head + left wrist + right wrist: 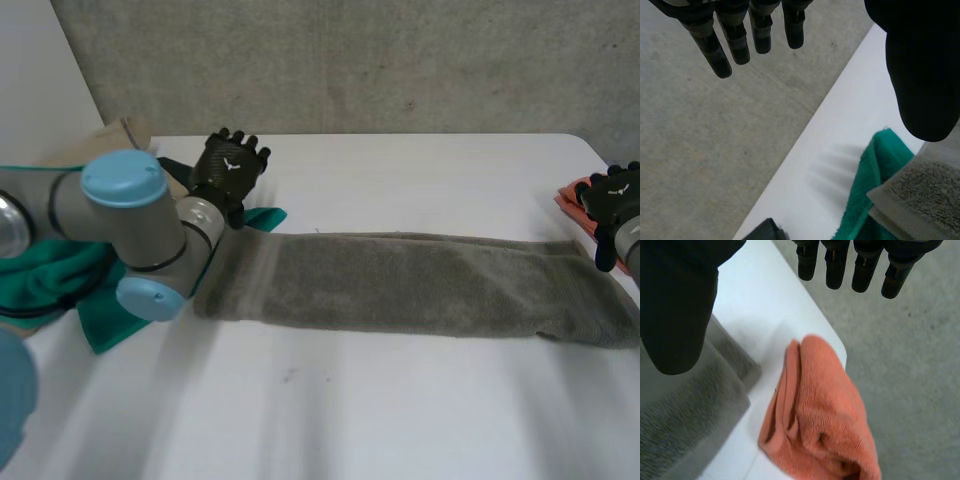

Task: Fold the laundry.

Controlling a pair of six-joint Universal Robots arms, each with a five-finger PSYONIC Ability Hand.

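A grey towel [420, 285] lies folded into a long strip across the middle of the white table [400, 420]. My left hand [230, 168] hovers just past the strip's left end, fingers [725, 40] straight and apart from the thumb, holding nothing. The towel's left end [920, 195] shows beneath its thumb, lying over a green cloth [875, 175]. My right hand [612, 200] hovers above the strip's right end, open and empty, fingers [860, 265] straight. The towel's right end [695, 410] lies under its thumb.
A green cloth [60, 275] is bunched at the table's left under my left arm. A folded orange cloth [815, 415] sits at the table's far right corner, beside the towel's end [575, 195]. Grey floor lies beyond the table's edges.
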